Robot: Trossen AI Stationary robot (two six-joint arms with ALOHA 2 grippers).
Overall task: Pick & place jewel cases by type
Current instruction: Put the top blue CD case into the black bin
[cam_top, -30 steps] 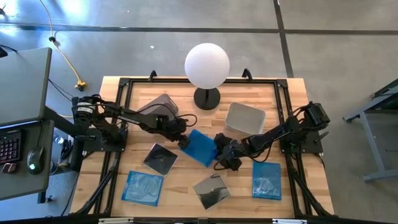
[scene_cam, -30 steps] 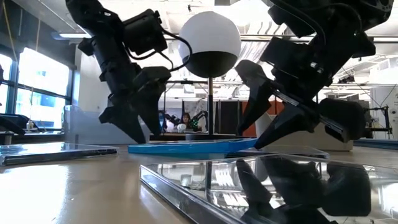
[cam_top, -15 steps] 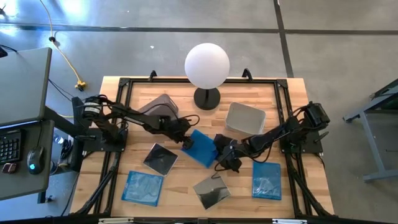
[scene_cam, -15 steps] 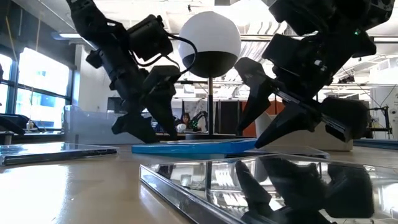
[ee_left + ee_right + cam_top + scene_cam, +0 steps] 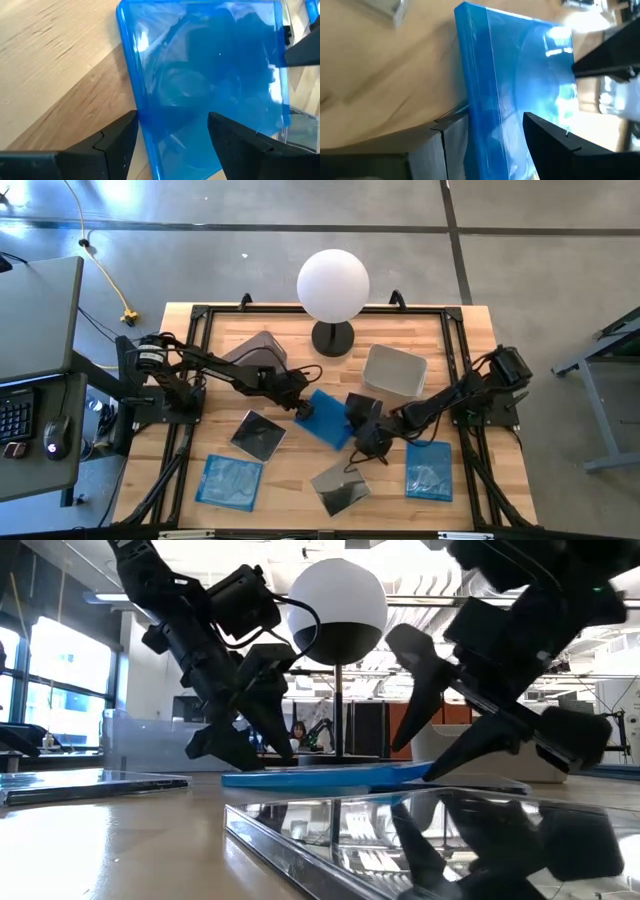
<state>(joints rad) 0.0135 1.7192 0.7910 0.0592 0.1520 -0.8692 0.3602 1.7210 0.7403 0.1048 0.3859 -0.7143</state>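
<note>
A translucent blue jewel case [image 5: 326,418] lies flat at table centre between two spread-jawed grippers, the left gripper [image 5: 304,410] straddling one edge and the right gripper [image 5: 358,430] the opposite corner, from which it is now backing away.

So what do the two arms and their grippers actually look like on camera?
Both arms are matte black, built of jointed links. The left gripper and right gripper each end in two flat, wedge-shaped dark fingers. A loose black cable loops from the left arm's wrist. No markings are legible.
</note>
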